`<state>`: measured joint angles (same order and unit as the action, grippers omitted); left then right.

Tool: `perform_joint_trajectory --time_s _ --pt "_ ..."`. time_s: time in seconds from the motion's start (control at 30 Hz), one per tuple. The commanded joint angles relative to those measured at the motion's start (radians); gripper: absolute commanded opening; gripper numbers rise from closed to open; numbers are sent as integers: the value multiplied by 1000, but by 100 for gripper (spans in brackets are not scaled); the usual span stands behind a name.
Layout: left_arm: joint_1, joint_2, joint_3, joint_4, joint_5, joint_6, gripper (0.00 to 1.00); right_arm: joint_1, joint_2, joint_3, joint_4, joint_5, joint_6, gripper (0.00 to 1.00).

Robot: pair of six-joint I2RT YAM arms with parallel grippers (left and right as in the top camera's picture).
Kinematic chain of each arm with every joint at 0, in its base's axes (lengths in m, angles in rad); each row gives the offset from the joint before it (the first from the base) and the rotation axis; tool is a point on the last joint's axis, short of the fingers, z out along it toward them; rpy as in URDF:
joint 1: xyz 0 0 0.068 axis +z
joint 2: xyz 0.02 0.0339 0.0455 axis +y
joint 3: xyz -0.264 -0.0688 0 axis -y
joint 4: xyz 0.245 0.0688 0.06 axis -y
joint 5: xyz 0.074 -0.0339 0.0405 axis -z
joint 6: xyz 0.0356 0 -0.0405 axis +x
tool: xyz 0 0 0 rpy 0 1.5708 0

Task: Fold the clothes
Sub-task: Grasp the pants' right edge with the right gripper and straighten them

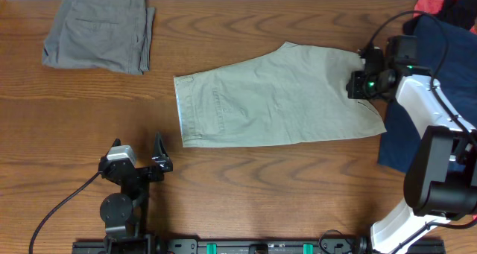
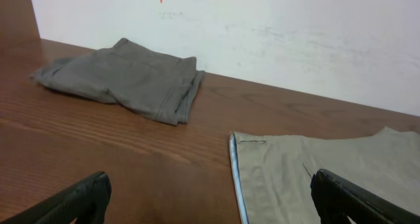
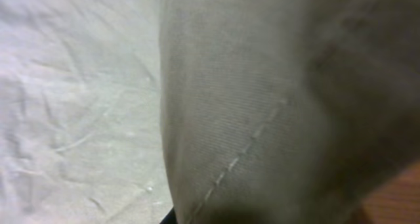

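Khaki shorts (image 1: 276, 97) lie flat in the middle of the table, waistband to the left. My right gripper (image 1: 361, 83) is at their right leg end, shut on the cloth. In the right wrist view a lifted fold of the khaki shorts (image 3: 262, 119) with a stitched hem fills the frame and hides the fingers. My left gripper (image 1: 153, 161) is open and empty near the front left, short of the waistband. Its fingertips (image 2: 210, 204) frame the edge of the khaki shorts (image 2: 315, 165).
Folded grey shorts (image 1: 100, 30) lie at the back left, also in the left wrist view (image 2: 131, 79). A navy garment (image 1: 440, 60) and a red one (image 1: 432, 2) are piled at the right edge, under the right arm.
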<state>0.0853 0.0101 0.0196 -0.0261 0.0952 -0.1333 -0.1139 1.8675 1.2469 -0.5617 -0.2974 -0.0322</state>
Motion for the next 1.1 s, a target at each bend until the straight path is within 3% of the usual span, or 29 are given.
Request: perform_joint_trajectory --time_s 0.0,0.2,0.23,0.27,0.3,0.5,0.57,0.73,1.07 --pt "6 -6 -16 -35 16 5 98 14 6 14 -7 135 65 1" --pt "6 -6 -16 -35 16 5 98 -15 6 14 -52 244 134 6" --pt "6 -6 -16 -35 16 6 98 -25 6 17 -65 261 133 14" --pt "6 -6 -16 -35 16 5 98 -32 6 22 -81 276 133 31" --pt "6 -6 -16 -35 16 5 98 -42 6 35 -109 298 133 42" --pt "6 -6 -16 -35 16 5 98 -87 6 190 -319 380 132 68" --pt "6 -6 -16 -35 16 5 98 -99 6 249 -386 379 133 99" --pt "6 -6 -16 -35 16 5 98 -110 6 346 -499 375 179 99" --pt "6 -6 -16 -35 16 6 98 -111 6 327 -506 400 187 99"
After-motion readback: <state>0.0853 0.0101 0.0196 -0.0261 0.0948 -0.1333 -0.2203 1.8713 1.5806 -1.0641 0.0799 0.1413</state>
